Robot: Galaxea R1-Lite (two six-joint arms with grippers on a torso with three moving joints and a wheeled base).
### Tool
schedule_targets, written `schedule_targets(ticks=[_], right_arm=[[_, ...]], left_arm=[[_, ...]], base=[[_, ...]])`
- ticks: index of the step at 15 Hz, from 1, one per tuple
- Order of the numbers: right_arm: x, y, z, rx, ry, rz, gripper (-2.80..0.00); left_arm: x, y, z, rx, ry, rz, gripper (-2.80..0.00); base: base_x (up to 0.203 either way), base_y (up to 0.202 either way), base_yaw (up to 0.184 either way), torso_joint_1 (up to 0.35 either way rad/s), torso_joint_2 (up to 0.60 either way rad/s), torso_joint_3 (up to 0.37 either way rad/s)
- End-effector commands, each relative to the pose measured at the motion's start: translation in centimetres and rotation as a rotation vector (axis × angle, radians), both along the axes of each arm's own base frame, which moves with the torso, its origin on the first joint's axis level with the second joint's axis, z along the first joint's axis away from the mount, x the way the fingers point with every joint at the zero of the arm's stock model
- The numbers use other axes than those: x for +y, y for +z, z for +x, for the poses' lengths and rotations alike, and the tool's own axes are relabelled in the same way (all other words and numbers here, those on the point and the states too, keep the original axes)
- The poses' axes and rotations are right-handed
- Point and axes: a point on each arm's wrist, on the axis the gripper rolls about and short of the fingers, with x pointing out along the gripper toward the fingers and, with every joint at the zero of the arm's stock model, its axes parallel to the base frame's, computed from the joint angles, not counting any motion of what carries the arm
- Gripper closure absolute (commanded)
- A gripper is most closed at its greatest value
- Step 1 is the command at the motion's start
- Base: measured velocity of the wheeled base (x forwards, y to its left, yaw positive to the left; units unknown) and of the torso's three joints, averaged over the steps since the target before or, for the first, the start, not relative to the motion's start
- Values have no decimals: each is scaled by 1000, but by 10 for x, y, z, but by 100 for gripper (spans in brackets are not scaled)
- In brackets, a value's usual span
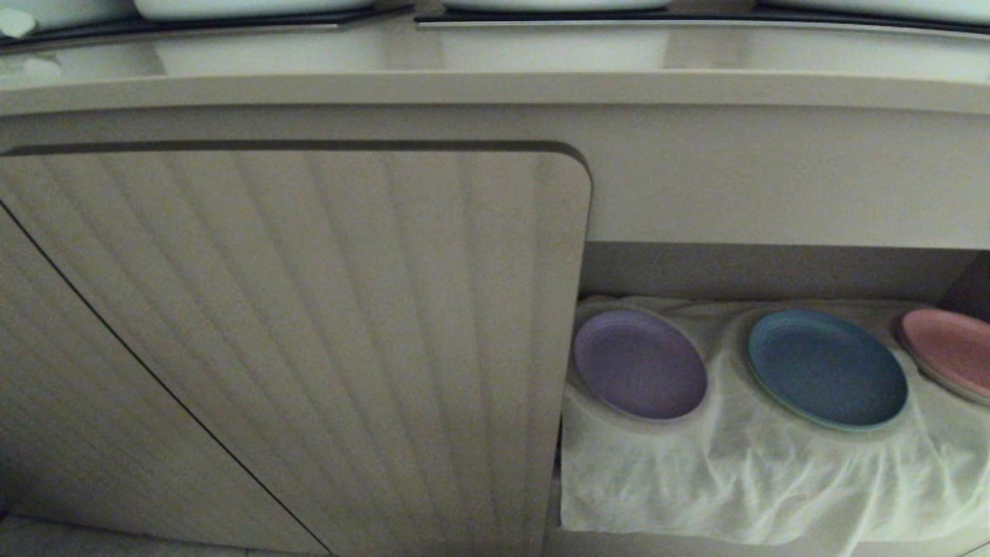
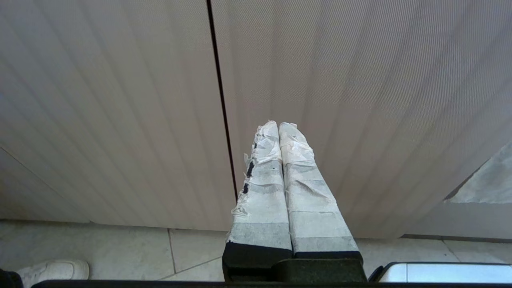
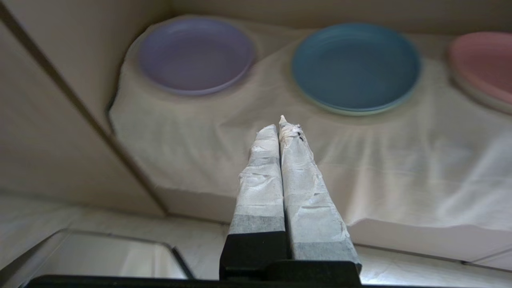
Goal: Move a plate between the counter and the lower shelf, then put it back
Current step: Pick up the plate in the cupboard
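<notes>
Both pairs of taped fingers pressed together, holding nothing: right gripper [image 3: 279, 126] before the cloth-lined lower shelf [image 1: 773, 480], left gripper [image 2: 279, 127] facing a ribbed beige cabinet door [image 2: 360, 100]. Round lavender plastic plate [image 1: 639, 363] lies on shelf, leftmost, beside blue plate [image 1: 826, 368].

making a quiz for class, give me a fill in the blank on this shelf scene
1. The lavender plate lies on the white ____ lining the lower shelf.
2. The plate in the middle of the row is ____.
3. The right hand has its fingers ____.

Missing words: cloth; blue; shut
</notes>
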Motion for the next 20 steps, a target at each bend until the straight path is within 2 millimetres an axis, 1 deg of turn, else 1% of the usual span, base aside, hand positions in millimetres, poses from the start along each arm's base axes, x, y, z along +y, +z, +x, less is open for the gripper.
schedule_targets(ticks=[1,4,6,10,13,17,20], right_arm=[[1,6,15,93,35,-4,0],[5,11,39,187,90,15,0],[8,10,57,278,99,33,0],[14,0,89,469,76,90,0],[18,-11,111,581,49,129,0],[23,-20,140,639,68,187,0],[24,-27,155,678,64,206,0]], left_arm=[[0,0,0,0,0,0,0],[0,0,0,0,0,0,0],[0,0,0,0,0,0,0],[0,0,0,0,0,0,0],[0,0,0,0,0,0,0],[0,0,0,0,0,0,0],[0,0,0,0,0,0,0]], base=[[0,0,0,0,0,0],[0,0,0,0,0,0],[0,0,0,0,0,0],[0,0,0,0,0,0],[0,0,0,0,0,0],[0,0,0,0,0,0],[0,0,0,0,0,0]])
